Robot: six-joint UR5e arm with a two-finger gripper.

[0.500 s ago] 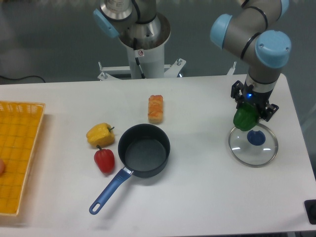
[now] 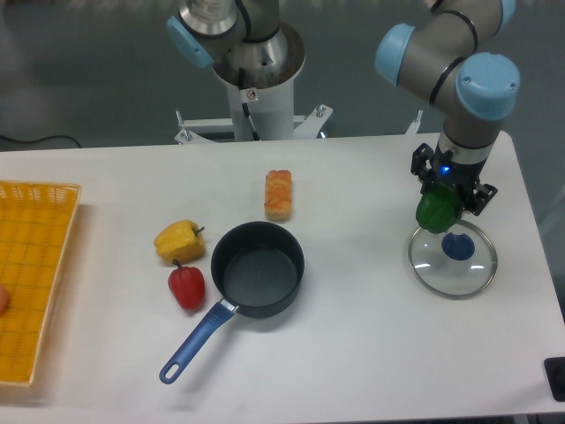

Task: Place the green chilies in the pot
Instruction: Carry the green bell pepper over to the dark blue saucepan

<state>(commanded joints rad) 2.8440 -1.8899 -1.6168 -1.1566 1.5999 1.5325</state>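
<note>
End effector [image 2: 439,208] clamped on the bright green, glossy, lumpy toy pepper [image 2: 437,212], fingers closed against its sides. Compared with half a second back, I read the pepper as sitting no higher in frame, its lower edge still overlapping the round glass lid with the blue knob [image 2: 453,258]. No visible shift; arm posture unchanged.

My reading: the grasp has taken and the pepper is already lifted. Pepper hangs above the far rim of the lid, on the right side of the white counter [image 2: 371,353].

Target, the small round dark saucepan with the long bright blue handle [image 2: 261,269], sits well apart toward centre, open and with nothing in it. Beside it: yellow toy pepper [image 2: 179,240], red toy pepper [image 2: 186,286], an orange-and-white block of toy food [image 2: 278,194] beyond the rim. Yellow woven tray [image 2: 35,265] at the left edge.

Remaining, as I judge it: carry across, lower, release.
</note>
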